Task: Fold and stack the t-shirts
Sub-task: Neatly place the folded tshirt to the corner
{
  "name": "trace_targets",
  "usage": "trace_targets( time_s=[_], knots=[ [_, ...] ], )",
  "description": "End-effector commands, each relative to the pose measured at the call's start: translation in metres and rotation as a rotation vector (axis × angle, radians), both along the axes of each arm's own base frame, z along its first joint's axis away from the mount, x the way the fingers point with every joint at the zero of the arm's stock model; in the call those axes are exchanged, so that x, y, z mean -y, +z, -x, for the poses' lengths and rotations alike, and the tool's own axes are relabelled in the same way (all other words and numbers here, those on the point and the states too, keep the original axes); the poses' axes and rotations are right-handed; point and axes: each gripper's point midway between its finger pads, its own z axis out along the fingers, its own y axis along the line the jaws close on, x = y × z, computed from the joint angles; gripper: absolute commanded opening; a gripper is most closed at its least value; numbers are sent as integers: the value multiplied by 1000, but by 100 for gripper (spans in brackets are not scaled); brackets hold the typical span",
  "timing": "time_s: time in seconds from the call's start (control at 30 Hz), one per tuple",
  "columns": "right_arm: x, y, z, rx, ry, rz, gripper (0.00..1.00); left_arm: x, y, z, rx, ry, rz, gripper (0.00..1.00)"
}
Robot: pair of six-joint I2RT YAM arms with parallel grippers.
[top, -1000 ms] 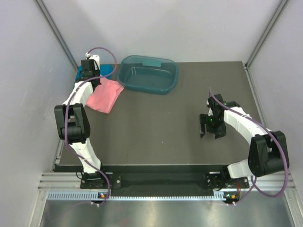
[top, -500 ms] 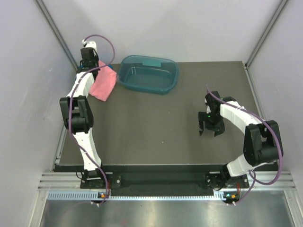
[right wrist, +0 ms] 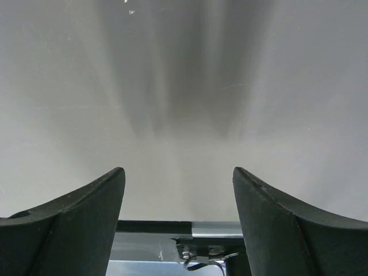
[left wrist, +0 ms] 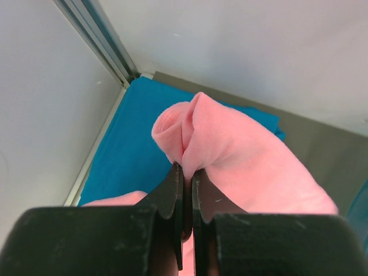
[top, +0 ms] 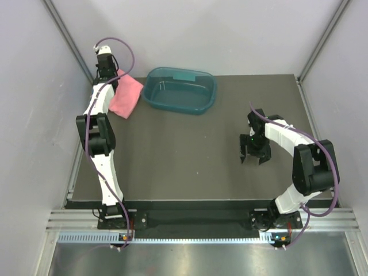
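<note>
Cloth like this should be light, limp and slippery, so grip a thick fold. Your left fingers point(left wrist: 171, 192) pinch a bunched fold of the salmon-pink t-shirt point(left wrist: 247, 155) at the desk's point(top: 184, 149) far-left corner, over the teal-blue t-shirt point(left wrist: 135, 152); right fingers point(right wrist: 75, 218) spread, empty.

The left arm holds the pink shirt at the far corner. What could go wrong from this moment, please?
1. The left gripper pinches only a narrow fold of the pink t-shirt; the cloth might slip out and land crumpled.
2. The shirt hangs right over the teal-blue t-shirt in the corner, so careless lowering could rumple that one too.
3. The right gripper is open over the right side of the table, far away, so it probably cannot help soon.
</note>
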Motion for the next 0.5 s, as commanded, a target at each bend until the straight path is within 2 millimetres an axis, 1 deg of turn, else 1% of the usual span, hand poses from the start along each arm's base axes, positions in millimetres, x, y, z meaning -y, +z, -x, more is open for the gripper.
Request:
trace_targets(
  time_s=[0.0,0.1,0.17,0.2,0.23,0.33,0.37,0.47],
  knots=[
    [-2,7,-17,52,-31,-4,76,-6,67,-6,187,59,54,0],
    [-3,5,-16,50,-38,-11,76,-2,76,-3,211,58,90,0],
    [-4,4,-15,48,-40,-16,76,-1,77,-3,220,62,111,0],
    [-4,3,-15,47,-43,-17,76,-1,83,-1,232,64,114,0],
    [-4,3,-15,49,-43,-18,76,-1,83,0,236,65,118,0],
    [-3,3,-14,53,-43,-17,76,3,91,-2,262,53,139,0],
    [-3,2,-13,50,-43,-17,76,5,97,-3,275,49,150,0],
    [-4,1,-10,51,-43,-20,76,8,103,-2,297,47,183,0]
  ],
)
